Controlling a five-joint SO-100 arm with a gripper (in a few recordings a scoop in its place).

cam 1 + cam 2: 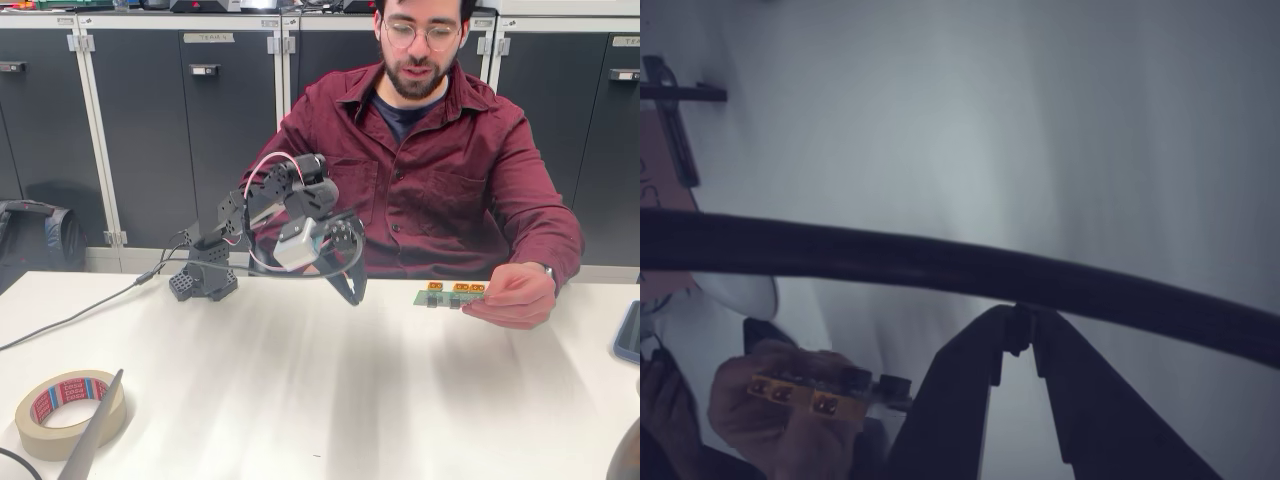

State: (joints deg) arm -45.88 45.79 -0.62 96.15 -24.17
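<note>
White counter (300,400) runs wide in the fixed view, with a tape roll (70,410) at its near left corner. Farther back, the black pincer (352,290) hangs tip-down just above the surface, clenched on nothing (in the wrist view its fingers (965,400) meet at the tips). To its right in the fixed view, near but apart, a person's hand (515,297) holds a green circuit board (452,293) with orange connectors, level, low over the counter. Dark cabinets (180,130) stand behind.
</note>
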